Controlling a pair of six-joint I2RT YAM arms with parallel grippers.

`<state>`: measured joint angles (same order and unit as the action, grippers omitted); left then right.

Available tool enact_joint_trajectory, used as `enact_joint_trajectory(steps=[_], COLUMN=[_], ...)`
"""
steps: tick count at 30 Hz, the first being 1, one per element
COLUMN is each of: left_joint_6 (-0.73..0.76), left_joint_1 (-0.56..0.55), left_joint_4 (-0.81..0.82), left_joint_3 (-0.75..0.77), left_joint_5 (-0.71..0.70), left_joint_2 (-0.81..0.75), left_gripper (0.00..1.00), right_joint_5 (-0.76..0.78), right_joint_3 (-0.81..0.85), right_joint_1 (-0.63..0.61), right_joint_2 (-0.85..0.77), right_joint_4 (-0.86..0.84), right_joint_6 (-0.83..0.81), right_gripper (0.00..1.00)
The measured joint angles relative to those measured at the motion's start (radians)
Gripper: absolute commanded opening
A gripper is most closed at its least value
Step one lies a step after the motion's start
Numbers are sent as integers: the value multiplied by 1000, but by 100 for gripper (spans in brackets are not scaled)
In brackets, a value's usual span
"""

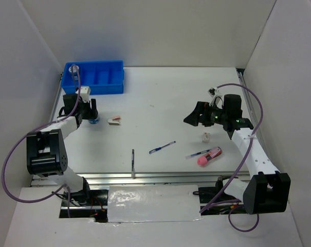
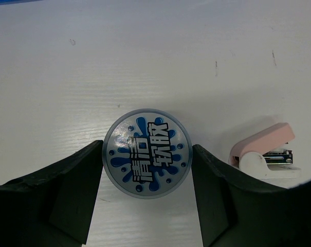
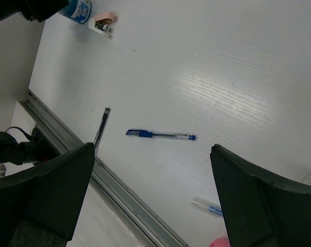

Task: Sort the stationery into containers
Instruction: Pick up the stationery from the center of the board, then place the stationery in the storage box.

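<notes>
The blue tub sits at the table's 9 o'clock, pinched on both sides by the left gripper (image 2: 147, 159): the grasp step. Next, it likely needs a lift to the blue tray (image 1: 101, 88) at 10 o'clock. The right gripper (image 3: 151, 154) hangs wide open, empty.

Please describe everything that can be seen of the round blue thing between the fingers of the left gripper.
The round blue tub is a cylinder that looks like plastic. Its flat grey top carries blue splashes and bold Chinese characters; the right wrist view shows a blue side. It stands upright on the white table, top facing up. The black fingers of the left gripper meet its left and right sides. A small pink and white stapler lies beside it, apart.
</notes>
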<state>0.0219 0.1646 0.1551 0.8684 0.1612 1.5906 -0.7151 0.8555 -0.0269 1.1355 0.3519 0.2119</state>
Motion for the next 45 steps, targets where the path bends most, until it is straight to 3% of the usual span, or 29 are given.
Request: enact_joint_trajectory(steps=[3, 10, 15, 22, 28, 38, 45], left_joint_6=[0, -1, 0, 30, 24, 4, -42], left_joint_1=[0, 4, 15, 42, 111, 164, 173], left_joint_4=[-8, -79, -190, -319, -368, -263, -250], left_joint_3=[10, 50, 119, 218, 429, 813, 976], left_joint_5=[0, 19, 60, 73, 79, 71, 74], left_joint_2=[6, 12, 11, -59, -41, 211, 411], left_gripper=[50, 15, 4, 0, 0, 0, 0], right_joint_5=[-2, -3, -3, -7, -10, -10, -10], right_joint_3=[-2, -11, -11, -13, -13, -13, -12], right_joint_1=[1, 2, 2, 5, 5, 6, 12], right_joint_2=[0, 0, 0, 0, 11, 28, 55], right_joint_4=[0, 0, -1, -1, -2, -1, 0], right_joint_6=[0, 4, 3, 7, 7, 7, 7], right_gripper=[100, 100, 100, 100, 100, 100, 100])
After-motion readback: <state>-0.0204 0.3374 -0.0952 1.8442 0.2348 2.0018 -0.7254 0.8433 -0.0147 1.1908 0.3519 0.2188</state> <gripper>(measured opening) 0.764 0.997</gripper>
